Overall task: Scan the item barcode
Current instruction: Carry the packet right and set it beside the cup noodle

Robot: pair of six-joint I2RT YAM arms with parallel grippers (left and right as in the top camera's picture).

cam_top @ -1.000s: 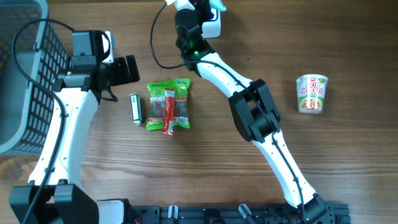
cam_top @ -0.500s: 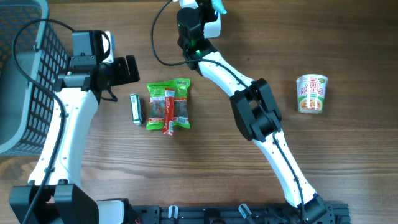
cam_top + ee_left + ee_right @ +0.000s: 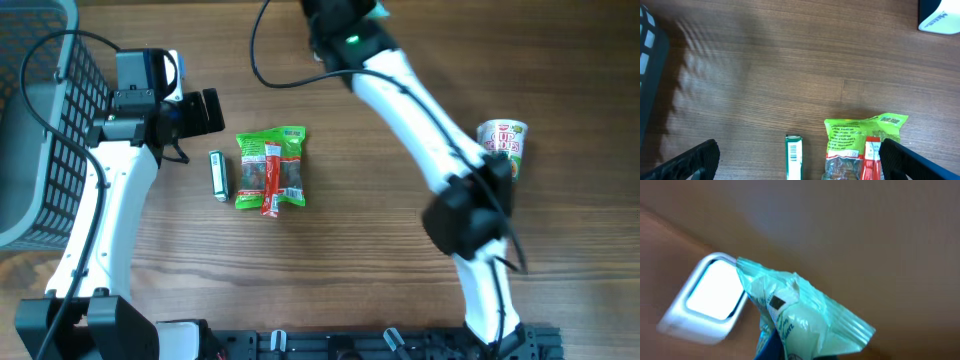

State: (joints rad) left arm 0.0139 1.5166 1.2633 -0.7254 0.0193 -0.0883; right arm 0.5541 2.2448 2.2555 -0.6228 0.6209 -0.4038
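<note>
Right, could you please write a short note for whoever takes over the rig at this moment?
Left gripper: open, empty, above the table near the small green box.
Right gripper: shut on a mint-green packet, held up by the bright window of the white scanner.
On the table: green snack bag with the box beside it, cup noodles to the right; basket at far left.
Done: packet lifted and brought to the scanner; whether it scanned is not visible.
Left: confirm the scan, then handle the remaining items.

R wrist view smeared: crinkly teal plastic packet (image 3: pixel 805 325) cut by btm edge, print unreadable. Green snack bag (image 3: pixel 850 135) cropped too, in L wrist view.
</note>
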